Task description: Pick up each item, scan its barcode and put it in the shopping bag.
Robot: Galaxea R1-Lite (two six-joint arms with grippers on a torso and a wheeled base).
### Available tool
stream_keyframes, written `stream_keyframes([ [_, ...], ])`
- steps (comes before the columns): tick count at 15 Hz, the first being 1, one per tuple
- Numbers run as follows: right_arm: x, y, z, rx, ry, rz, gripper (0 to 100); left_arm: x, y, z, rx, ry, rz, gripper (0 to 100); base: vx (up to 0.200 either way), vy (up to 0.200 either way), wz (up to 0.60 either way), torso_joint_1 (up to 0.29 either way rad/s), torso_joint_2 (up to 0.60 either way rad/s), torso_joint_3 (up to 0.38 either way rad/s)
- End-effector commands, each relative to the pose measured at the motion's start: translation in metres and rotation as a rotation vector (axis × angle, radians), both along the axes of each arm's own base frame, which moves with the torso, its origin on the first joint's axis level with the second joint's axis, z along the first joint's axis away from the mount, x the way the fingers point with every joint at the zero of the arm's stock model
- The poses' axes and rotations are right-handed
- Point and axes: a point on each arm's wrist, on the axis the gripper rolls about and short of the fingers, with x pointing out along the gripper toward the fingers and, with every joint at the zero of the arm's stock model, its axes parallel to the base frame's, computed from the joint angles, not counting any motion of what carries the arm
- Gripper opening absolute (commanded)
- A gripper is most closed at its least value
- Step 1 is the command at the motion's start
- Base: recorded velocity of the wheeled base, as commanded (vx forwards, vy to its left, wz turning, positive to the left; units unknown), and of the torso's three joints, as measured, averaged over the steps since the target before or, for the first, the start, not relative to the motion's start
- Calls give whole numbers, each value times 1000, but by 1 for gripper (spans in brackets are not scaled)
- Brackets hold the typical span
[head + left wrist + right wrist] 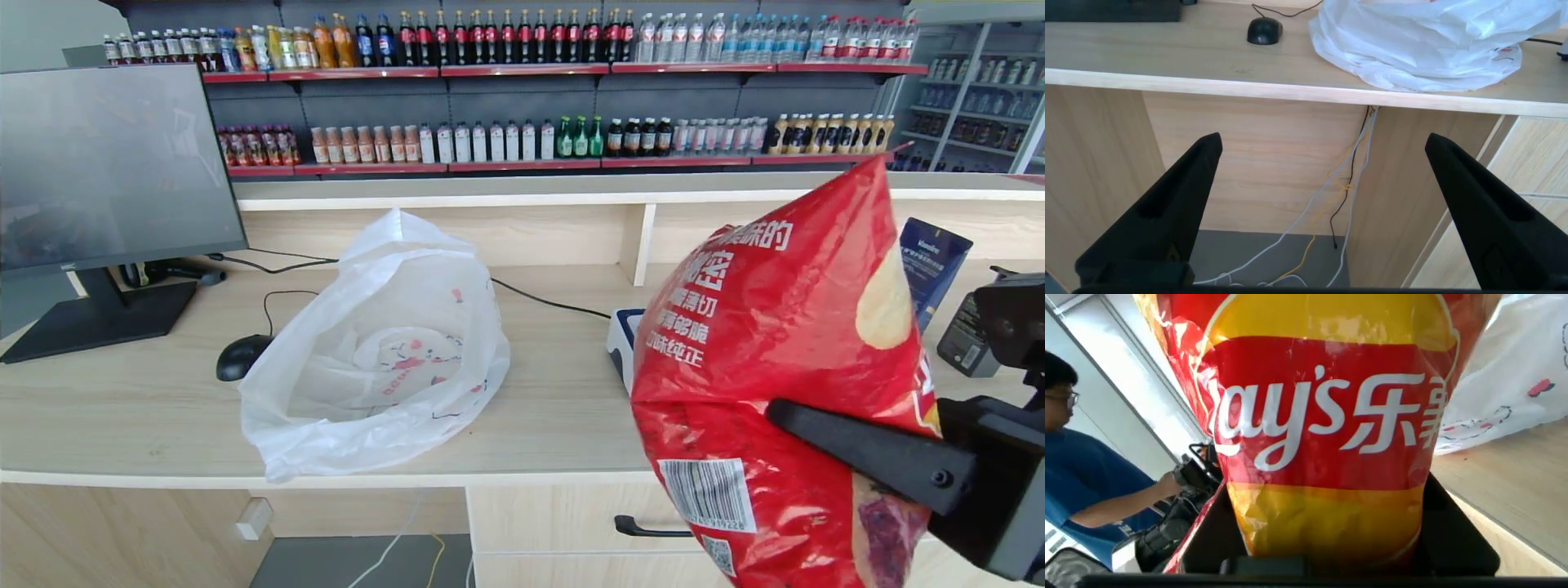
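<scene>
1 item is in hand: the right gripper (1329, 513) is clamped on the lower part of a red chip bag (775, 351), which it holds up in the air at the near side of the counter (122, 408). The bag's barcode (709, 494) faces the head camera. I judge this to be the scan step, with bagging not yet begun.

The scanner (620, 335), a white and blue box on the counter, peeks out at 9 o'clock of the chip bag. The next move likely calls for turning the barcode toward it.

The shopping bag (384, 359) lies open-mouthed farther off at 9 o'clock. The left gripper (1323, 147) is just off the near counter edge, a little above the top, fingers spread and empty.

At 3 o'clock of the chip bag stand a blue packet (931, 265) and a dark item (967, 335), near enough to be knocked. A mouse (241, 357) and a monitor (114, 163) sit at 9 o'clock beyond the shopping bag.
</scene>
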Motion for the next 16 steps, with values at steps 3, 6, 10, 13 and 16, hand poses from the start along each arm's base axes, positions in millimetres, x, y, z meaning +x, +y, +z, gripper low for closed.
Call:
stream_keyframes([
  [3,6,-5,-35,-177,-45,-191,0,0,0,0,0,0,0,100,0,0,0,0,0,0],
  [6,14,-4,-38,-260,-132,-369,0,0,0,0,0,0,0,100,0,0,0,0,0,0],
  [10,26,-11,-33,-435,-296,-761,0,0,0,0,0,0,0,100,0,0,0,0,0,0],
  [13,28,-14,-18,-473,-395,-906,0,0,0,0,0,0,0,100,0,0,0,0,0,0],
  [16,39,-14,5,-425,-447,-1019,0,0,0,0,0,0,0,100,0,0,0,0,0,0],
])
